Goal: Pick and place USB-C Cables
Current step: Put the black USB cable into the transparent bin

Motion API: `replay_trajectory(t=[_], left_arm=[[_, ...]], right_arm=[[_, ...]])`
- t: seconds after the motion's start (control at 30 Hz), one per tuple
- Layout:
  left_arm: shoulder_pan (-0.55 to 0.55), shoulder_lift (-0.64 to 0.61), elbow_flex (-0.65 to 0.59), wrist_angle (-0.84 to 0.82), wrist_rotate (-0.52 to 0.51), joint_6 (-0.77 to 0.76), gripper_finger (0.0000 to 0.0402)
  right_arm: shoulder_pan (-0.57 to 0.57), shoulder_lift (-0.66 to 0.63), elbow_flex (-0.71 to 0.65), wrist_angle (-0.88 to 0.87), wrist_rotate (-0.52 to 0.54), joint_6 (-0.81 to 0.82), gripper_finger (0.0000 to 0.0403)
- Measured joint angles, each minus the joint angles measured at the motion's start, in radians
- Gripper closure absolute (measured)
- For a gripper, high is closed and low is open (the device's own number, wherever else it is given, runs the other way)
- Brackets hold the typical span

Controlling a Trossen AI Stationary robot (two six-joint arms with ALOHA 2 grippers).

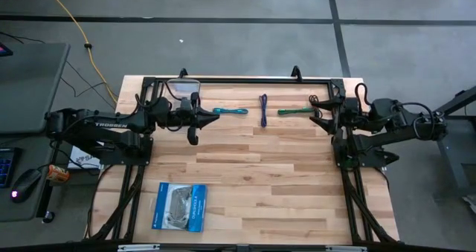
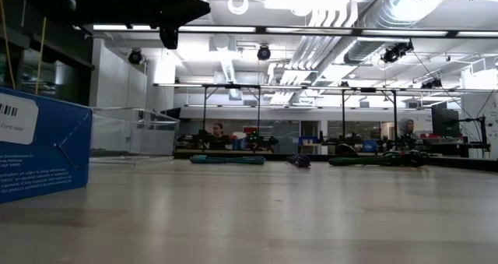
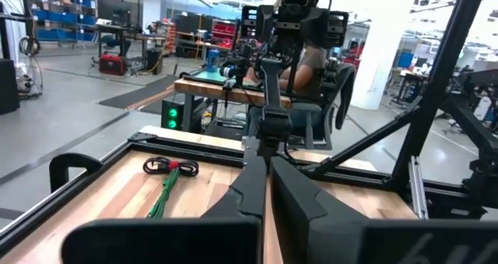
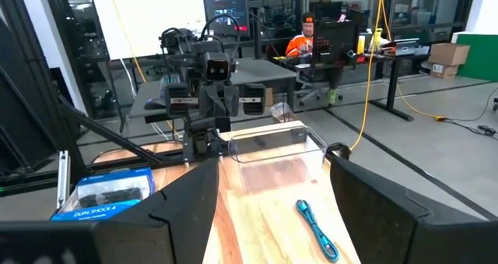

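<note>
Just beside the shut left pincer (image 1: 216, 112) lies the teal cable (image 1: 230, 111).

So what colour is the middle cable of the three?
Purple: the short purple cable bundle, clearest in the high view.

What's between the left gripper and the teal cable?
Nothing visible. In the high view the left gripper, shut and empty, sits just left of the teal cable, with only bare table between. The purple cable and green cable lie farther right, out of the way.
</note>
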Motion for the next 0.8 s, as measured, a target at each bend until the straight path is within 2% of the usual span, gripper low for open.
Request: replay_trajectory(t=[0.13,0.23,0.33,0.47,0.63,0.8], left_arm=[[0.000,0.000,0.000,-0.035,-0.006,0.000,0.0401],[0.000,0.000,0.000,-0.061,-0.044,0.011,0.0401],[0.000,0.000,0.000,-0.067,-0.060,0.019,0.0402],[0.000,0.000,0.000,-0.069,-0.086,0.019,0.0401],[0.000,0.000,0.000,-0.102,-0.167,0.042,0.0401],[0.000,0.000,0.000,-0.105,-0.176,0.045,0.0401]], right_arm=[[0.000,0.003,0.000,-0.001,0.028,0.021,0.0162],[-0.004,0.034,0.002,0.002,0.203,0.089,0.0162],[-0.034,0.108,0.067,-0.054,0.377,0.113,0.0162],[-0.109,0.230,0.228,-0.170,0.492,0.132,0.0162],[-0.204,0.351,0.427,-0.325,0.547,0.192,0.0162],[-0.265,0.417,0.528,-0.470,0.548,0.280,0.0162]])
